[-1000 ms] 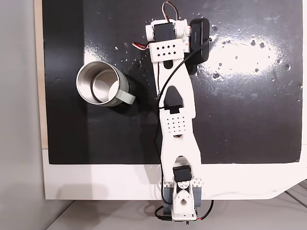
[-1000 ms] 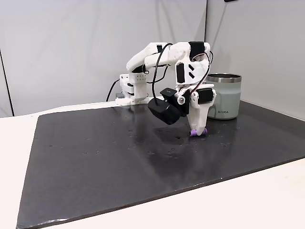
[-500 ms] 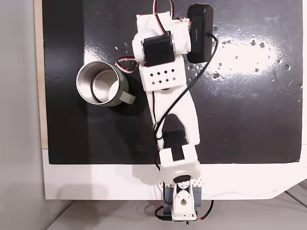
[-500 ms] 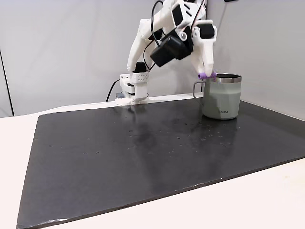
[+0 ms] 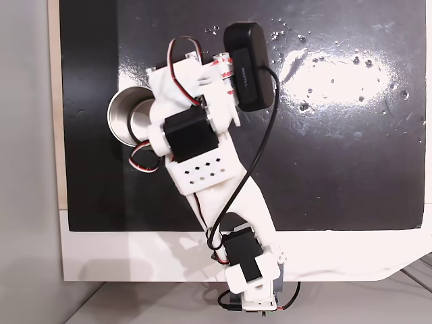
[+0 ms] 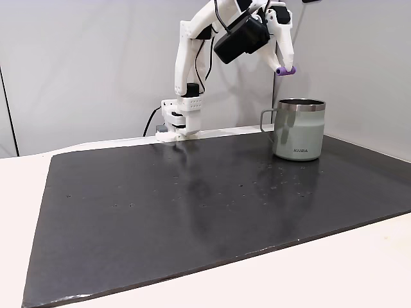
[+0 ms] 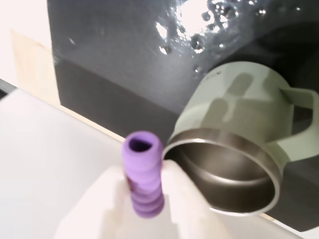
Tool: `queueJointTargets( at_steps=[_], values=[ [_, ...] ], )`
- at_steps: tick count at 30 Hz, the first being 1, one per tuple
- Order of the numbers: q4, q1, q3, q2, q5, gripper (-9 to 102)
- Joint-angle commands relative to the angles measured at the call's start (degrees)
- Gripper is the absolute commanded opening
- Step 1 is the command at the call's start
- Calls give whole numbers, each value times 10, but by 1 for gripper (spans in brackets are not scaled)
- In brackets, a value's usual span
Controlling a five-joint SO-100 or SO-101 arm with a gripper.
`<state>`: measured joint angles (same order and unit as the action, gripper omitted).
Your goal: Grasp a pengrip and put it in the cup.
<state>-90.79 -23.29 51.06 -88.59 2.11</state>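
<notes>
My gripper [image 6: 283, 66] is shut on the pengrip [image 6: 286, 71], a small purple ribbed cylinder, and holds it high in the air. The cup [image 6: 299, 131], a pale sage-green mug with a handle tab on its left, stands on the black mat below, with the pengrip over the left part of its rim. In the wrist view the pengrip [image 7: 144, 175] sits upright between the white fingers [image 7: 182, 191], just left of the cup's open mouth [image 7: 227, 144]. From above, the arm covers only the right part of the cup [image 5: 121, 116].
A black mat [image 6: 192, 205] covers most of the white table [image 6: 359, 269]. The arm's base [image 6: 181, 120] stands at the mat's far edge. A black camera block [image 5: 247, 66] rides beside the wrist. The wall rises close behind the cup.
The gripper has lifted the pengrip off the mat, risen well above the cup's rim, and swung toward the cup. The cup has not moved.
</notes>
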Motion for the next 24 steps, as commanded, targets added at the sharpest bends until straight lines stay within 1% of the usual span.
queueJointTargets(
  at_steps=[1,10,17,18,21,24],
  values=[
    [13,-39,16,-33,-17,0],
    [15,-106,33,1,-49,0],
    [14,-122,41,26,-54,0],
    [14,-126,41,28,-54,2],
    [14,-135,43,31,-53,11],
    [14,-139,44,31,-48,18]
  ],
)
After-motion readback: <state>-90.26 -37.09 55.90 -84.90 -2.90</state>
